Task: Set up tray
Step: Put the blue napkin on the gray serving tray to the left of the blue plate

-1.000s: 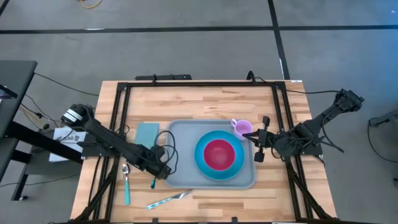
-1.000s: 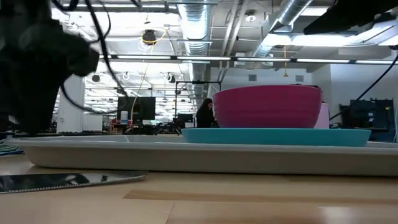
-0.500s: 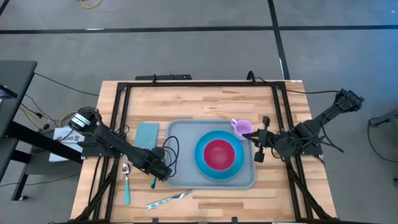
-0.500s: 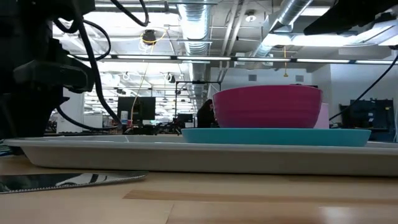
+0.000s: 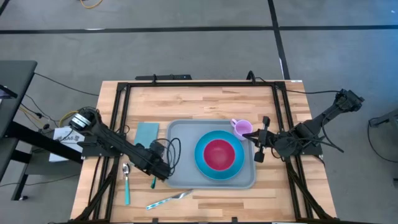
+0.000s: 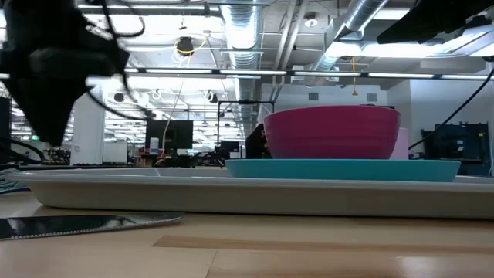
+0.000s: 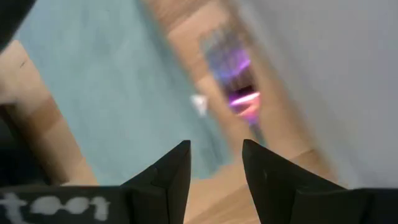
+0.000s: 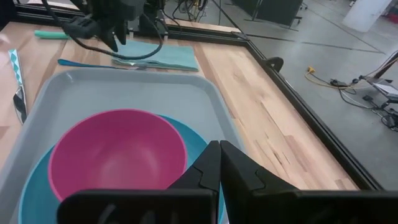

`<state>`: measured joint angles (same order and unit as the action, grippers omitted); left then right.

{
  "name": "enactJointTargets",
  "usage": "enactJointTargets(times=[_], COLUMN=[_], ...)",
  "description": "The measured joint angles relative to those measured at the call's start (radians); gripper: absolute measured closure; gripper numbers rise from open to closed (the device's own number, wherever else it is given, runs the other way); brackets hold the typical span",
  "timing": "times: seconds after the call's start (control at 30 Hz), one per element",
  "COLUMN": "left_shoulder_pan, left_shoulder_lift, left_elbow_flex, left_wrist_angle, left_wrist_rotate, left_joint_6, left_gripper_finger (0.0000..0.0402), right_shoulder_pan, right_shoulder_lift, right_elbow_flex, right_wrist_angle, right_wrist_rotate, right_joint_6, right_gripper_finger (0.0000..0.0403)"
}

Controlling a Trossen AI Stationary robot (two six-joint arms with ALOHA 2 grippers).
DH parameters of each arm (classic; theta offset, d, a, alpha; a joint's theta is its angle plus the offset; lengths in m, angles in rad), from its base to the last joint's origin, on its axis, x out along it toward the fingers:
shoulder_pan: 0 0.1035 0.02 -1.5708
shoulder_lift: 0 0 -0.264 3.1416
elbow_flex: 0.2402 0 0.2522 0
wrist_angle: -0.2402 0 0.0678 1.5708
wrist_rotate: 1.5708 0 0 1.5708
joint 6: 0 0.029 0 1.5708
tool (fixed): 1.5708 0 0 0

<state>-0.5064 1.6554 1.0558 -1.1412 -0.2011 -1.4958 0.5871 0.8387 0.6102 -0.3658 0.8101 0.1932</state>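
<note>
While spread left end effector point(image 5: 163, 173) hovers by tray point(image 5: 180, 134), napkin point(image 5: 147, 133) adj.

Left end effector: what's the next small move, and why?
Probably lower the left end effector, whose fingers are open, onto the small utensil just below it by the tray's left edge. The plate, bowl and cup are on the tray, while the cutlery lies on the table. The right end effector waits, shut, at the tray's right edge.
</note>
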Motion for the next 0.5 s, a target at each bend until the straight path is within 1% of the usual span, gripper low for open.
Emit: enactJointTargets(times=[0.07, 0.17, 0.33, 0.5], left_shoulder_pan=[0.000, 0.000, -0.005, -0.008], left_shoulder_lift=[0.000, 0.000, 0.001, 0.001], left_elbow_flex=[-0.031, -0.076, -0.105, -0.106], left_wrist_angle=[0.014, 0.064, 0.141, 0.143], left_wrist_rotate=[0.036, 0.064, 0.065, 0.062], left_joint_6=[0.000, -0.010, -0.005, 0.000], left_gripper_finger=[0.0267, 0.0267, 0.0267, 0.0267], right_shoulder_pan=[0.000, 0.000, 0.000, 0.000], right_shoulder_lift=[0.000, 0.000, 0.000, 0.000], right_elbow_flex=[0.000, 0.000, 0.000, 0.000], right_wrist_angle=[-0.001, -0.008, -0.019, -0.019], right_wrist_rotate=[0.000, 0.000, 0.000, 0.000], right_joint_6=[0.000, 0.000, 0.000, 0.000], right_gripper_finger=[0.0403, 0.0403, 0.0403, 0.0403])
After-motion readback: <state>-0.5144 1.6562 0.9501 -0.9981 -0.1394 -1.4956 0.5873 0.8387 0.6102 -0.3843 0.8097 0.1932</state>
